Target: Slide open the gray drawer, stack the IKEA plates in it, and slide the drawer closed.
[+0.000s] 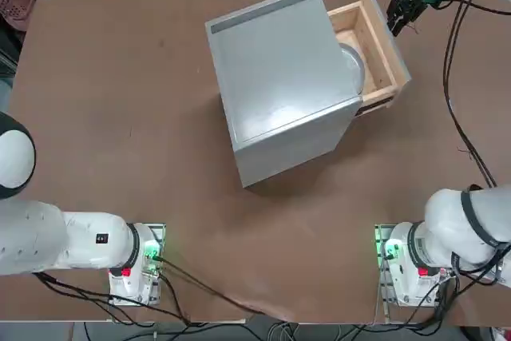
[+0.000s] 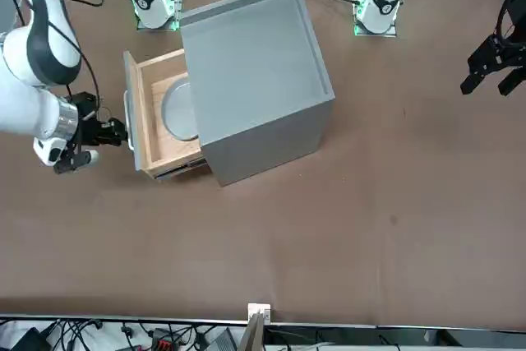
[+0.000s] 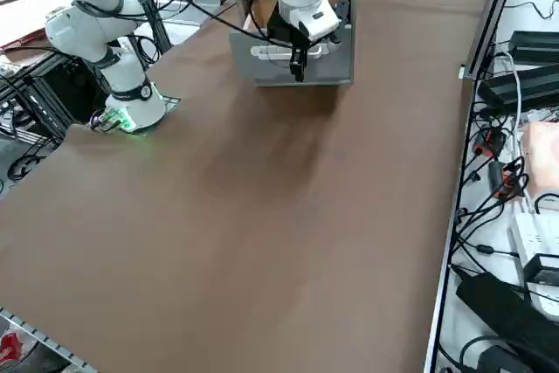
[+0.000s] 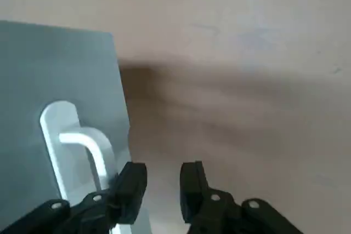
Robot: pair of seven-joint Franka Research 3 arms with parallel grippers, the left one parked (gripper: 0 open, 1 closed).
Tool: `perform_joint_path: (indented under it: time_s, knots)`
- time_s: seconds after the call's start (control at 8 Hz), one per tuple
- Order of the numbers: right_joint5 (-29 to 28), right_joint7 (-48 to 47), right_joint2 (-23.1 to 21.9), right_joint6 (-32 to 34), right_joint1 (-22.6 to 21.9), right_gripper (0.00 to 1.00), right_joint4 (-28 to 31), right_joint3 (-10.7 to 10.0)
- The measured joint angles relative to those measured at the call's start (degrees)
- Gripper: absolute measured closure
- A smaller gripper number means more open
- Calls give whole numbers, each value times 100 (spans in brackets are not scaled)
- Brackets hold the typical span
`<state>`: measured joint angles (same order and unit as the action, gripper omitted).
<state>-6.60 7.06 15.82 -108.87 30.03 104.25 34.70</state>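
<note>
The drawer (image 1: 375, 53) is seen pulled out of the gray cabinet (image 1: 279, 85), a plate (image 1: 354, 65) lying inside. The right pincer (image 4: 163, 182), narrowly parted and empty, is held just outside the drawer's front, beside the handle (image 4: 82, 146).

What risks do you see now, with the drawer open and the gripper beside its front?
1. The right gripper stands empty at the edge of the gray drawer front, beside the handle; a push there may glance off.
2. An off-centre push may turn the cabinet, which already sits askew on the table.
3. A plate lies inside the drawer; a hard closing may shift it.
</note>
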Motion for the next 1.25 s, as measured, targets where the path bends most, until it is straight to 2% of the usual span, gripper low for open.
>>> perform_joint_path:
  time_s: [0.5,1.25]
  knots:
    - [-4,-607,-1,-10,-364,62,8,13]
    - [-5,-718,-3,-10,-830,67,48,26]
